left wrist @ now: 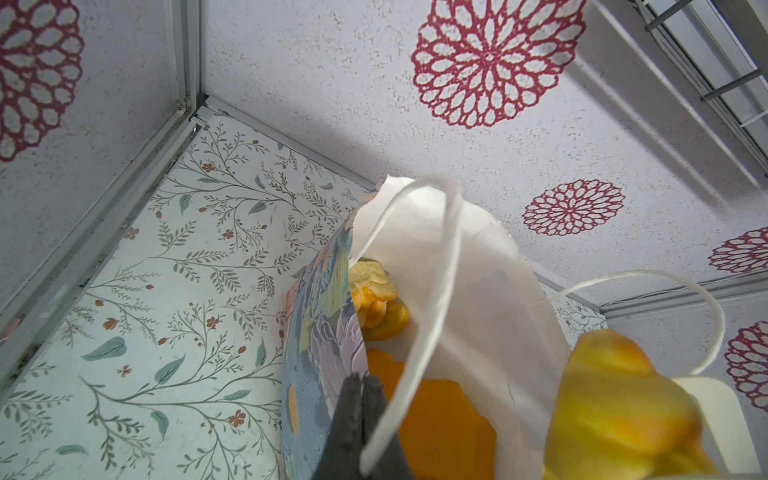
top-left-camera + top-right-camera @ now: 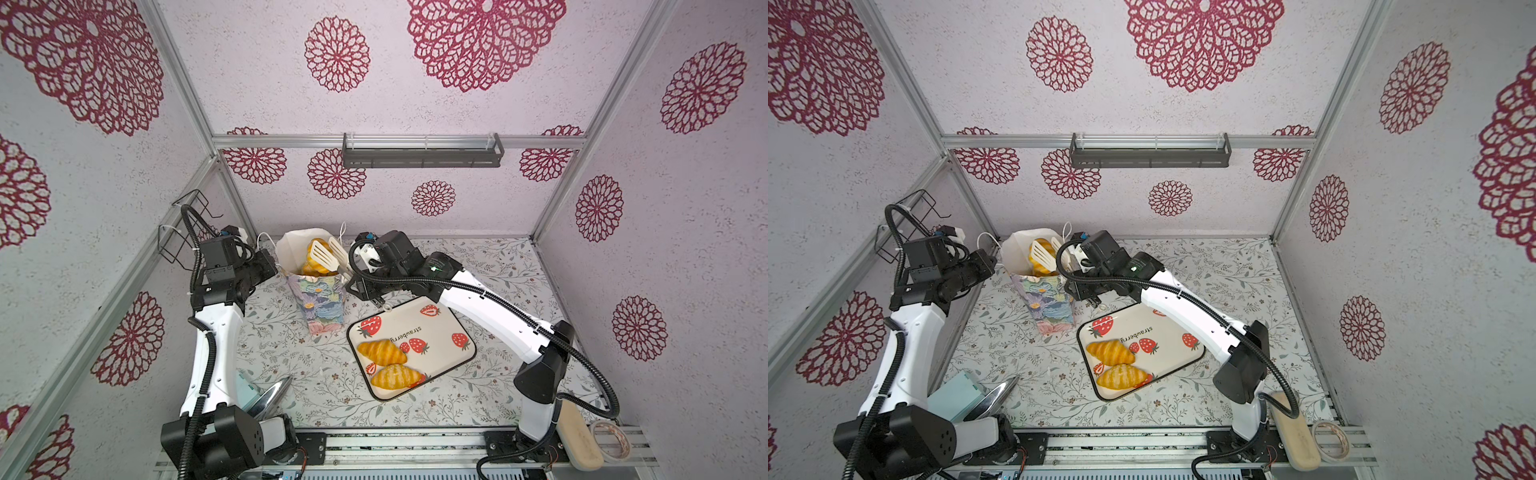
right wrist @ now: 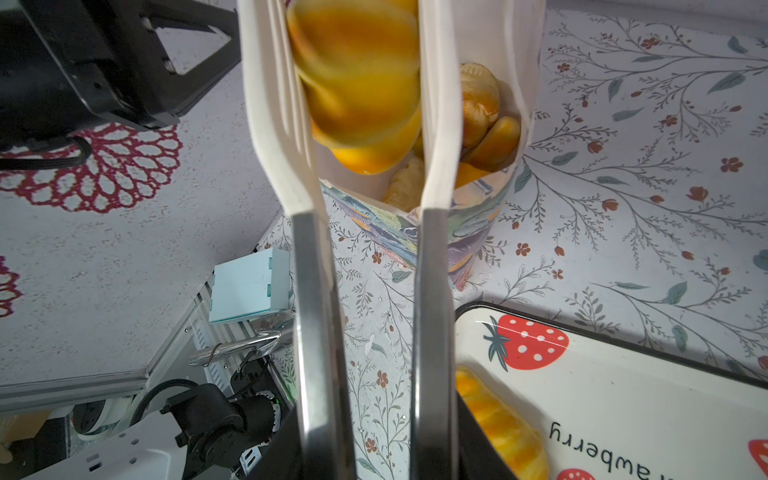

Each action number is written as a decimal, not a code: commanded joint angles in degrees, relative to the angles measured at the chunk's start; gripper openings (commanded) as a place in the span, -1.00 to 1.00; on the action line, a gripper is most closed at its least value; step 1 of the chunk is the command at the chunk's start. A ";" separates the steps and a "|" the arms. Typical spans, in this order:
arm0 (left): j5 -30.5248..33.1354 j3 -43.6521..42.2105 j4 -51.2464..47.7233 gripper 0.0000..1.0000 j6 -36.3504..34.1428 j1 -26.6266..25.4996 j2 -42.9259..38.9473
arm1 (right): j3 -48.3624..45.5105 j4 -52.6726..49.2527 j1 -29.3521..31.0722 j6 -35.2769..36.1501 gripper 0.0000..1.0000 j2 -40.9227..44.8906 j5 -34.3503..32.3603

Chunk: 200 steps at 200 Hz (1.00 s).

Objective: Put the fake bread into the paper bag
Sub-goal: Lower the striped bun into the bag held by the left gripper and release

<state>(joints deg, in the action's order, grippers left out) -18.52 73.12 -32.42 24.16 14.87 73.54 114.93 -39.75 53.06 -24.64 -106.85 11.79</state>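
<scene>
The paper bag (image 2: 320, 303) (image 2: 1050, 303) stands upright at the back of the table, its mouth open. My left gripper (image 2: 274, 266) (image 1: 362, 386) is shut on the bag's left rim. My right gripper (image 2: 357, 284) (image 3: 378, 436) is shut on metal tongs (image 2: 332, 257) (image 3: 311, 291) with white slotted ends. The tongs hold one piece of fake bread (image 2: 318, 249) (image 3: 357, 83) over the bag's mouth. Several golden pastries (image 3: 482, 108) (image 1: 374, 299) lie inside the bag. Two croissants (image 2: 382, 351) (image 2: 395, 376) rest on the strawberry tray (image 2: 440, 361).
The tray sits just right of the bag, partly under my right arm. A teal box (image 2: 955, 395) and a shiny metal utensil (image 2: 270, 395) lie at the front left. A tape roll (image 2: 611, 440) and a beige block (image 2: 577, 440) sit at the front right rail.
</scene>
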 commanded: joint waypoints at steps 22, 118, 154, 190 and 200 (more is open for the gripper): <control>-0.51 -0.79 1.07 -1.00 0.45 -0.28 -1.03 | 0.07 3.77 -0.80 -0.87 -0.20 1.90 -0.74; -0.11 -0.83 0.88 -1.00 0.44 -0.29 -1.03 | -2.06 5.19 -1.41 -1.59 -0.15 2.61 0.51; -0.35 -0.79 0.88 -1.00 0.45 -0.33 -0.79 | -2.70 5.53 -1.40 -1.59 -0.12 3.06 0.49; -0.71 -0.70 0.88 -1.00 0.44 -0.41 -0.62 | -2.70 5.65 -1.40 -1.60 -0.08 3.23 0.47; -0.64 -0.70 0.87 -1.00 0.43 -0.44 -0.59 | -2.79 5.65 -1.38 -1.59 -0.07 3.33 0.43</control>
<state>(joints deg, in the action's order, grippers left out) -18.76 73.10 -32.40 24.25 14.74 73.54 111.39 -37.12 51.90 -25.58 -106.83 12.10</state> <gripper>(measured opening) 0.045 0.461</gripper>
